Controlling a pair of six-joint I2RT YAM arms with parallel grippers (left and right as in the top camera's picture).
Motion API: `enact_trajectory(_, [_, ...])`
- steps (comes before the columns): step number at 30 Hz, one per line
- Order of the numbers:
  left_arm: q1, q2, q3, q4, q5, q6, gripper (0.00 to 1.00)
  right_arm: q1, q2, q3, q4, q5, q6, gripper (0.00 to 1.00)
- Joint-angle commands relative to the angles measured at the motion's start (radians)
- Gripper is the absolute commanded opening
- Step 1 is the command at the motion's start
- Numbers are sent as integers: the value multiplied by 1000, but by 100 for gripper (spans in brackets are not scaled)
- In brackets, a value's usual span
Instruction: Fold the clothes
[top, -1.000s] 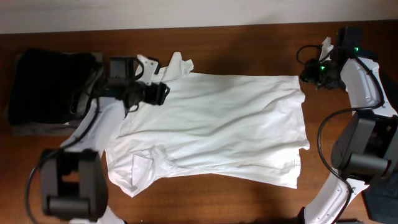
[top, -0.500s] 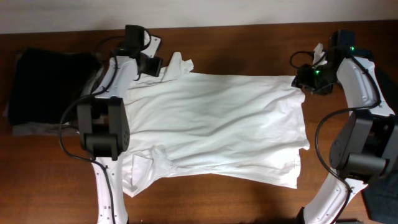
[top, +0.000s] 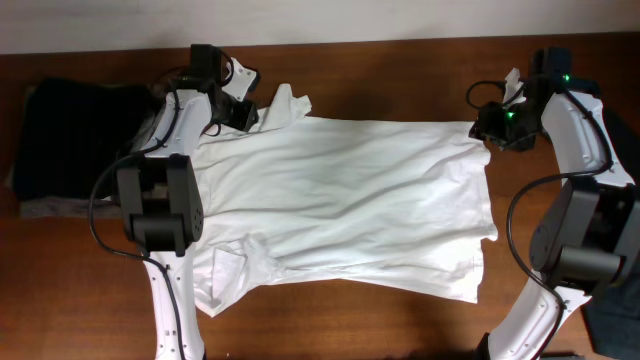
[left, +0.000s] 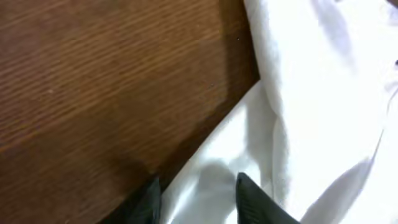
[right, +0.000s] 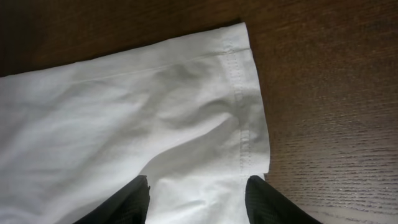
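Note:
The white T-shirt (top: 340, 200) lies spread flat on the wooden table, hem to the right and sleeves to the left. My left gripper (top: 248, 114) is at the back left sleeve. In the left wrist view its fingers (left: 198, 200) are open and straddle the edge of the white cloth (left: 311, 93). My right gripper (top: 490, 128) is at the back right hem corner. In the right wrist view its fingers (right: 199, 200) are open, with the stitched hem corner (right: 242, 118) ahead of them. The chest logo is not visible.
A pile of folded black garments (top: 70, 130) on a grey one (top: 50, 207) sits at the far left. A dark object (top: 612, 320) shows at the lower right corner. The table's back edge meets a white wall.
My left gripper has swung from the shirt's left shoulder area back to the upper sleeve. My right gripper has shifted slightly left and down toward the hem corner.

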Motion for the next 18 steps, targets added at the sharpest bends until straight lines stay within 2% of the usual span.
enact_trajectory(1, [-3, 61, -2, -9, -3, 24, 6, 5, -10, 9, 1, -13, -3, 54])
enact_trajectory(2, [-3, 60, 0, -2, -36, 1, 0, 5, -10, 9, 1, -13, -3, 54])
enact_trajectory(3, [3, 50, 30, -3, -82, -61, 0, 5, -10, 9, 3, -13, -3, 54])
enact_trajectory(6, [31, 7, 141, -13, -111, -143, 0, 9, -10, -13, 57, -8, -4, 54])
enact_trajectory(8, [46, -2, 230, -65, -184, -146, 0, 10, 8, -28, 92, 0, -3, 53])
enact_trajectory(12, [45, -2, 236, -101, -362, -155, 0, 10, 59, -28, 111, 3, -3, 52])
enact_trajectory(13, [46, -2, 236, -106, -429, -192, 0, 10, 79, -28, 116, 9, 0, 51])
enact_trajectory(18, [49, -2, 236, -108, -476, -225, 0, 9, 105, -28, 138, 111, 19, 47])
